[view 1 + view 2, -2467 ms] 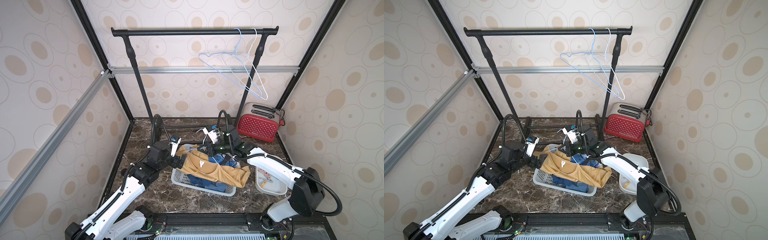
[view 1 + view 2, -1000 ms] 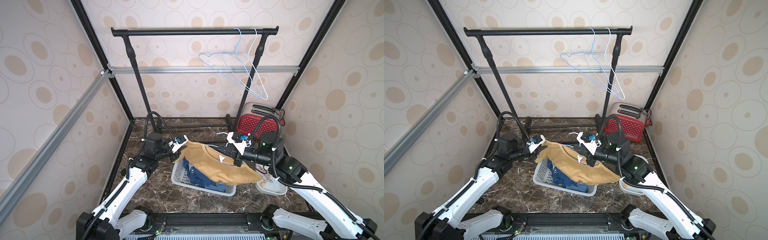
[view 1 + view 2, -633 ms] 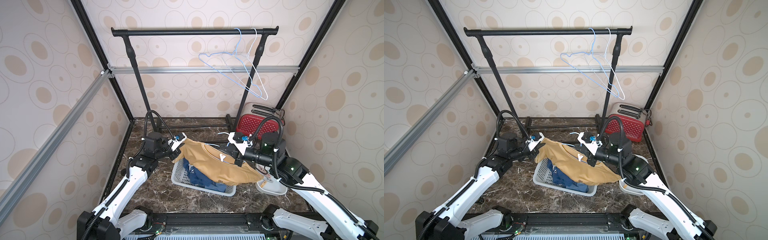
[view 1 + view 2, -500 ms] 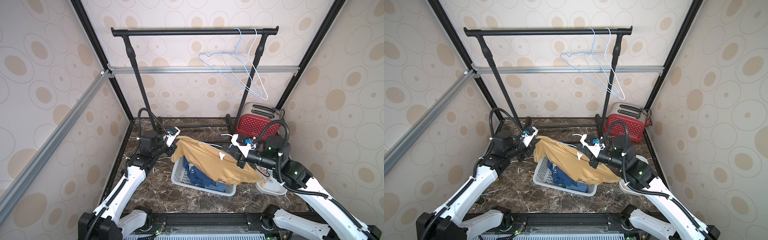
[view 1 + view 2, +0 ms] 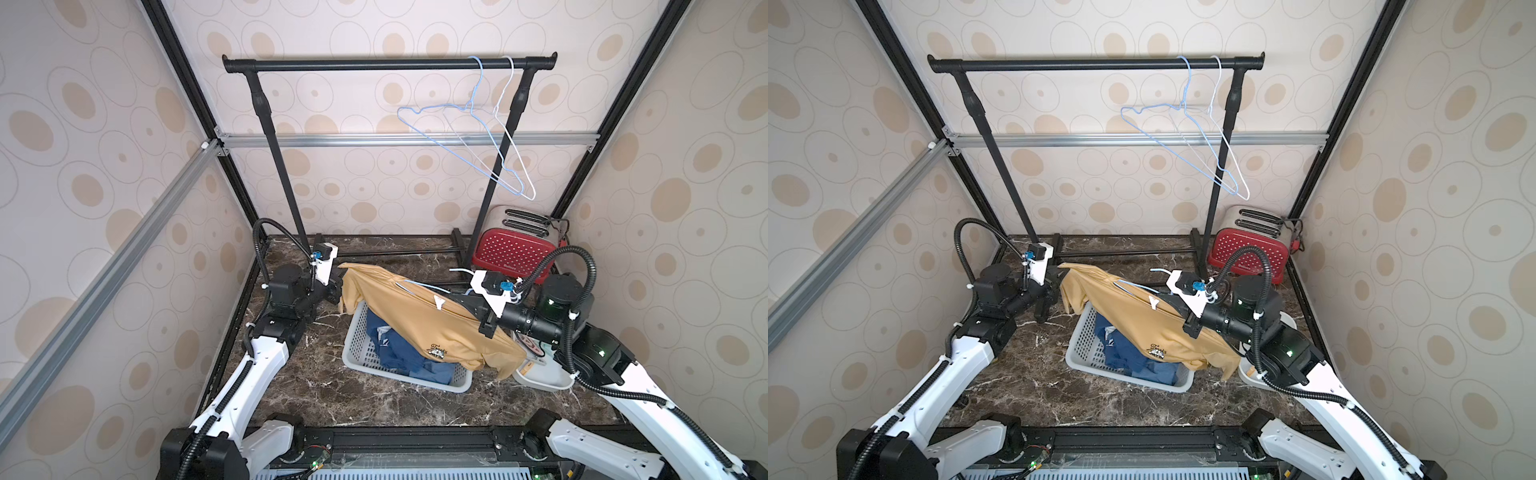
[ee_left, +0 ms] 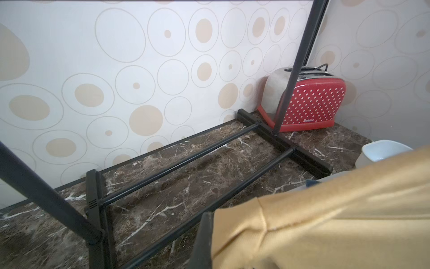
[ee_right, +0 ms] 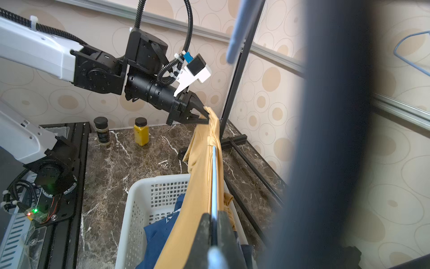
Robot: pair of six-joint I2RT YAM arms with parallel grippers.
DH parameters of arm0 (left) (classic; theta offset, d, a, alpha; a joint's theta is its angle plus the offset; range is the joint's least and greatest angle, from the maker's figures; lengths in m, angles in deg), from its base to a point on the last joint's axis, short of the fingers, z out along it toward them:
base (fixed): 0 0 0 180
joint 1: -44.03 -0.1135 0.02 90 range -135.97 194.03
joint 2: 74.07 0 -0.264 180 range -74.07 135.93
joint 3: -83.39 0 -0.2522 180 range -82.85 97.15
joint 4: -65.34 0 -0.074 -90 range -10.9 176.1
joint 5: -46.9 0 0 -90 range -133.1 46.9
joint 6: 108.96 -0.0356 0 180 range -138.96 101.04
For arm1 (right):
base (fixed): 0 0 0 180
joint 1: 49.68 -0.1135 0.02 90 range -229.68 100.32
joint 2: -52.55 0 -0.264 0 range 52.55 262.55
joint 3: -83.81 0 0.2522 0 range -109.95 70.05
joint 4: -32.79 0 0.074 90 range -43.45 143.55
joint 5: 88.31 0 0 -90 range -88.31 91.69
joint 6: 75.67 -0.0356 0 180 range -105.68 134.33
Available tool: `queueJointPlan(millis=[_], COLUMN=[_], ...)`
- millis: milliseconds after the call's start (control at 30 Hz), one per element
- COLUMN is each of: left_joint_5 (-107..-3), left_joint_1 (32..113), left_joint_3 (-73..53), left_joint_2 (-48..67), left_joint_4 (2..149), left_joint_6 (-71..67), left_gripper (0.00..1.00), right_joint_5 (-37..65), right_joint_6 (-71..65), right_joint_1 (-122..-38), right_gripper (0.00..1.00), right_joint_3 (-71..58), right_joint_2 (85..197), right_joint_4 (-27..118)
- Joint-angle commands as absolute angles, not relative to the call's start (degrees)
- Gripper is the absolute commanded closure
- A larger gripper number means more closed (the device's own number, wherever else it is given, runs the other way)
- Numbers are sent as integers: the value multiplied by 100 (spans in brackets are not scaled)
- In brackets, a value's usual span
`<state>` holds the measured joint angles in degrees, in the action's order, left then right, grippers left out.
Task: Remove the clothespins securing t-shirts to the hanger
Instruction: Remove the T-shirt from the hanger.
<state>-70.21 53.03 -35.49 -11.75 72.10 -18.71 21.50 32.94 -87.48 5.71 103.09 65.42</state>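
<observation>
A mustard-yellow short-sleeved t-shirt (image 5: 419, 324) is held stretched in the air between the two arms. It is spread above a white perforated plastic basket (image 5: 356, 345) that is set on the dark brown marble-patterned tabletop (image 5: 324, 395). One sleeve end of the shirt is pinched by the left gripper (image 7: 206, 113), whose black fingers are pressed together on the fabric edge. In the left wrist view only one finger (image 6: 202, 242) is seen, laid against the yellow cloth.

A light blue wire hanger (image 7: 214, 177) is threaded through the shirt, and its hook (image 5: 457, 271) is seen emerging at the collar. The hanger wire is clamped by the right gripper (image 7: 213, 223), with the fingers closed on it from both sides, close to the collar. The far side of the shirt is draped past the basket's rim toward a white bowl-like tub (image 5: 544, 380). A small chest graphic (image 5: 436, 352) is shown on the front. A small white piece (image 5: 438, 302) is seen at the collar; whether it is a clothespin or a label cannot be told.

Crumpled blue garments (image 5: 395, 349) are piled in the basket under the yellow shirt. Behind, a black metal garment rack (image 5: 386, 64) is set up. A bare pale blue hanger (image 5: 471, 104) and a bare white hanger (image 5: 512, 149) are hung near its right end. A red polka-dot toaster (image 5: 515, 251) is placed in the back right corner. A dark-filled jar (image 7: 101, 131) and a yellow-filled jar (image 7: 141, 132) are stood by the wall near the left arm.
</observation>
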Motion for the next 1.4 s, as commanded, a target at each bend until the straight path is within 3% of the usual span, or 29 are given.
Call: queueJointPlan(millis=[0,200,400,567,733,900,1033,1367], left_joint_5=[-7431,-7459,-6546,-7359,-7477,-8382,-8687,-8737], left_joint_1=[5174,5177,5133,4982,4896,4188,4079,4078], left_joint_3=[-2852,-2543,-2589,-2084,-1715,-1831,-1537,-1330], left_joint_2=[-1063,-1192,-1182,-748,-409,-189,-139,-221], left_joint_4=[7493,7818,8172,8534,8917,8012,8328,8749], left_joint_6=[-1693,-1668,-1765,-1447,-1239,-36,-114,56], left_gripper=[100,100,100,100,100,100,100,100], right_joint_5=[2250,2131,2234,2137,2006,1971,1913,1186], right_joint_6=[3559,3707,3785,4022,3949,4348,4672,5266], right_joint_1=[-8729,-8730,-8730,-8730,-8729,-8726,-8760,-9771], right_gripper=[100,100,100,100,100,100,100,100], right_joint_3=[293,325,838,769,1162,901,648,730], right_joint_2=[10526,10711,10186,10052,9552,9527,9743,10163], right_joint_4=[6872,6859,6297,6815,6052,6708,7407,7219])
